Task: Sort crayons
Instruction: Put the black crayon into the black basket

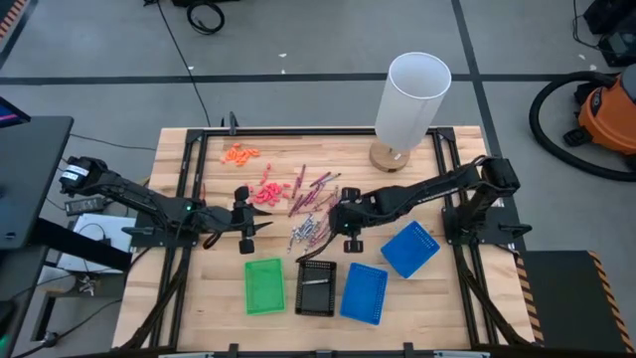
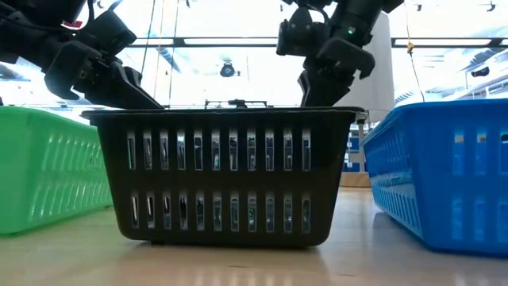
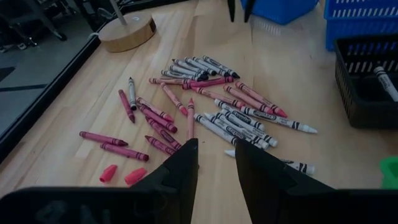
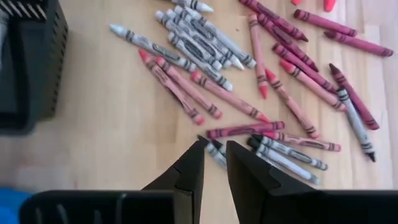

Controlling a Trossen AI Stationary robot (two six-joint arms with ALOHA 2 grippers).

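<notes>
Grey crayons (image 4: 199,37) at mid-frame need the right hand (image 4: 213,163), slightly parted and empty, centred over one stick.

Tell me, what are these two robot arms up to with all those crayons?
They are sorting a loose pile of crayons, red and grey, lying mid-table. The right gripper hangs low over the pile's near edge, jaws slightly apart and empty. The left gripper waits beside the pile, also empty. A black basket already holds at least one grey crayon; the green basket and two blue baskets stand alongside.
</notes>
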